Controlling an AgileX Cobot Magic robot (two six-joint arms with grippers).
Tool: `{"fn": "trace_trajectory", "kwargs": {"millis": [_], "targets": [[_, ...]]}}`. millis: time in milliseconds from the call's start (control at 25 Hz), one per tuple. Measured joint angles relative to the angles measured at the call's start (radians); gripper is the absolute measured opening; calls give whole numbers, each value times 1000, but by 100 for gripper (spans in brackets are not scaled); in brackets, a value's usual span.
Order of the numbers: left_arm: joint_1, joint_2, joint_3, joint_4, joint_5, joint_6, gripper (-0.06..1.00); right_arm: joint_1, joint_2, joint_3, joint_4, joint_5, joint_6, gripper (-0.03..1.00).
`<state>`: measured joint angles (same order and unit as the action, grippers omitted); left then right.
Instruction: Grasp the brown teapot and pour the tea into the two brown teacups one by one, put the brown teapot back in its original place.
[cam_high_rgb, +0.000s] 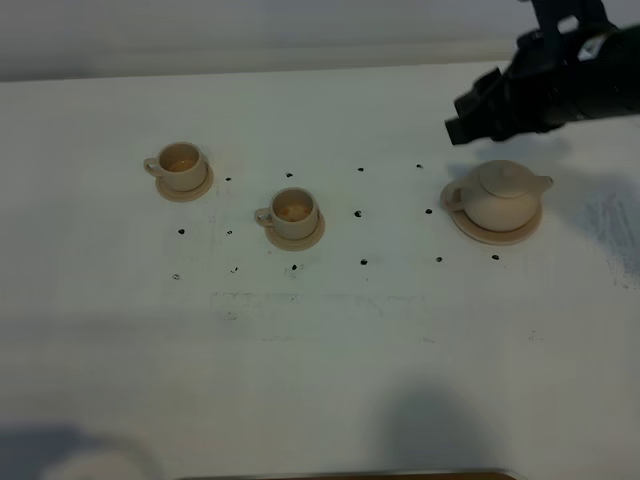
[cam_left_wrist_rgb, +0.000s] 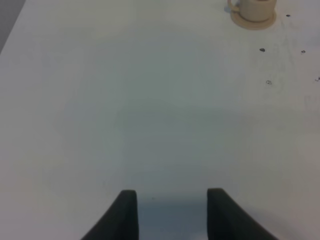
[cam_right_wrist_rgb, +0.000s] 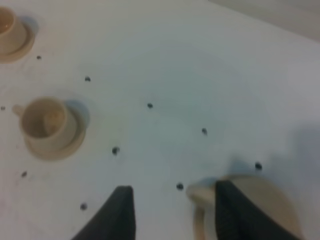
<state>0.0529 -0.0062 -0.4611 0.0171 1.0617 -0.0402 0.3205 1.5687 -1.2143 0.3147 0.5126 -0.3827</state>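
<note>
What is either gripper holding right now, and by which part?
Nothing is held. The right gripper hangs open above the brown teapot, which sits on its saucer. The left gripper is open over the table.

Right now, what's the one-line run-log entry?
brown teapot: on wide saucer, unheld | right gripper: open, near teapot | left gripper: open, over table | teacups: upright

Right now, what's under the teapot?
A wide saucer. Its rim shows around the base of the teapot, which sits on it. The saucer's middle is covered by the teapot, so whatever lies there cannot be seen.
</note>
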Motion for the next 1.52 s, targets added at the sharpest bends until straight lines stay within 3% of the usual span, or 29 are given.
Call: {"fn": "trace_trajectory", "kwargs": {"millis": [320, 840, 1520], "targets": [[0, 0, 0, 0, 0, 0, 31, 0, 138, -167, 19, 32, -8, 39], [0, 0, 0, 0, 0, 0, 31, 0, 196, -176, -3, 59, -49, 39], [0, 0, 0, 0, 0, 0, 31, 0, 411, -248, -9, 3, -42, 39]]}}
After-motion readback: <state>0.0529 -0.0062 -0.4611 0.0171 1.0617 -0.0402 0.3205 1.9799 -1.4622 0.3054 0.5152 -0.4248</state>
